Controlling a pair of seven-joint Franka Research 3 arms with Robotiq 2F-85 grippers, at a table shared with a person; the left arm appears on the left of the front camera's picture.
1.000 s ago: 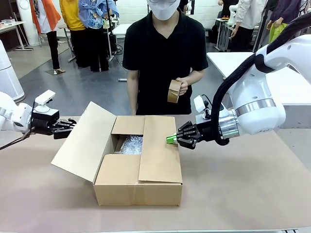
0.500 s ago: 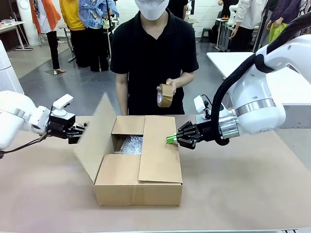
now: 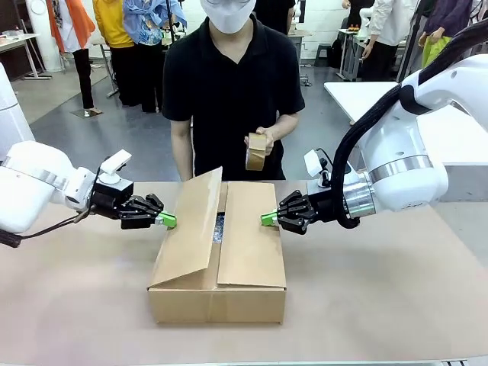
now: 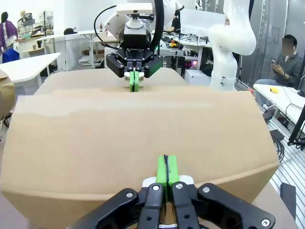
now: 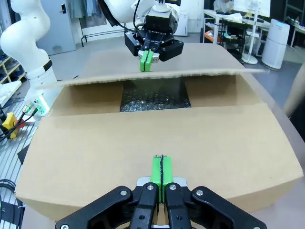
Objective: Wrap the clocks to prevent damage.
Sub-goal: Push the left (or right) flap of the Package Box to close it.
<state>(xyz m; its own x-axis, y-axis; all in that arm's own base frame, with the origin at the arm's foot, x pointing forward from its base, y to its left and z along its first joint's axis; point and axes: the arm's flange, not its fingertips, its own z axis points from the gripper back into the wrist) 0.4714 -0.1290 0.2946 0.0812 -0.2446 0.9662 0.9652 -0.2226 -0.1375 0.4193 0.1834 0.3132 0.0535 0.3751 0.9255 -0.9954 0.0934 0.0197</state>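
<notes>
left gripper (image 3: 166, 221), jaws pressed together, empty: push raised flap (image 3: 191, 229) down evenly, flush beside lowered flap (image 3: 252, 232); avoid creasing.

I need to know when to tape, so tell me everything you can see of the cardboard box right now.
The cardboard box is plain brown corrugated board, untaped, upright on the table. Its right flap lies flat with the robot's shut right hand resting on its outer edge. Its left flap slants half closed, the shut left hand pressed against its outer face. Both end flaps are folded in; bubble wrap shows through the gap between.
</notes>
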